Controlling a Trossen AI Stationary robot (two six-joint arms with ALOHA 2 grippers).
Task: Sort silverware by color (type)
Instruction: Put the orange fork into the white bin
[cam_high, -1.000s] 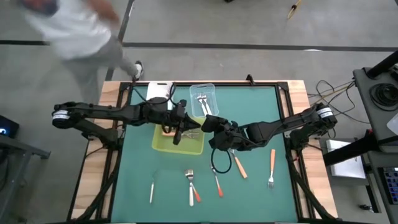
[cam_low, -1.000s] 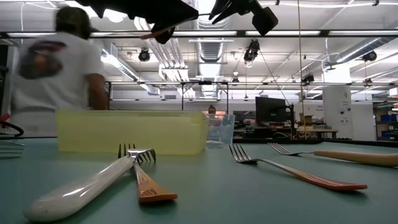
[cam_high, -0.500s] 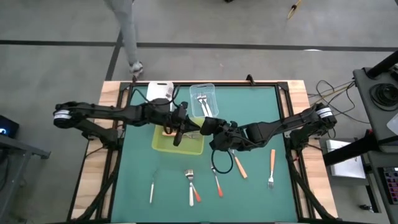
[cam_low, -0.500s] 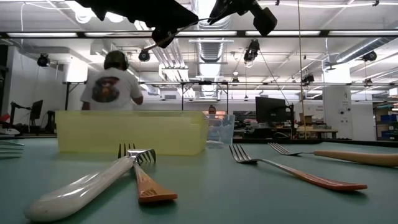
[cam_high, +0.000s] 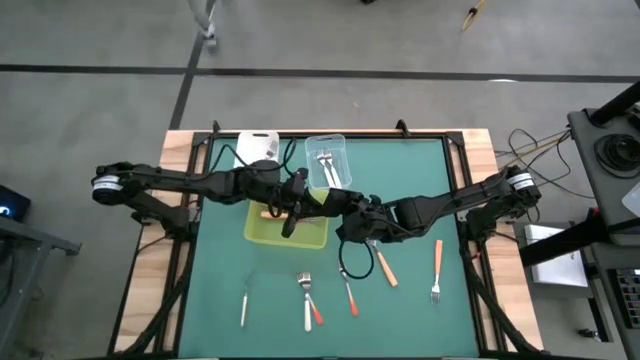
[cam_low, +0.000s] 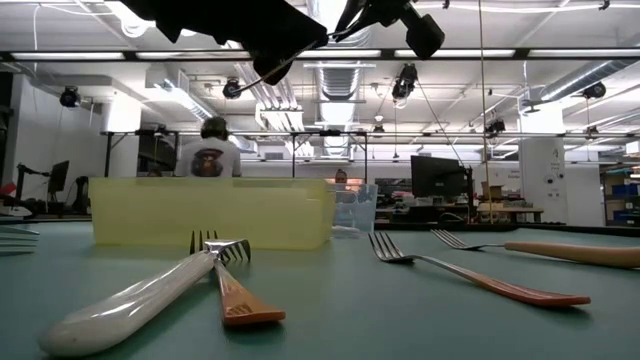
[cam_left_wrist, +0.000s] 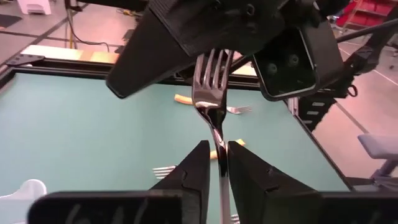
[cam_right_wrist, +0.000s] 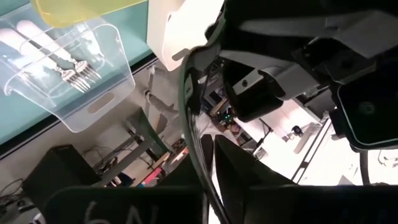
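Silver fork (cam_left_wrist: 208, 93) stands tines-up between the two grippers as they meet nose to nose above the yellow-green tray (cam_high: 262, 232). The right gripper (cam_right_wrist: 208, 155) is closed tight beside the fork. The left gripper (cam_left_wrist: 214, 165) brackets its stem closely, but whether it actually grips cannot be told. Just beyond both grippers, a clear tub (cam_right_wrist: 118, 93) holds white-handled forks (cam_right_wrist: 59, 59). On the green mat near the right gripper's side lie orange-handled forks (cam_high: 385, 268), well apart from the handover.
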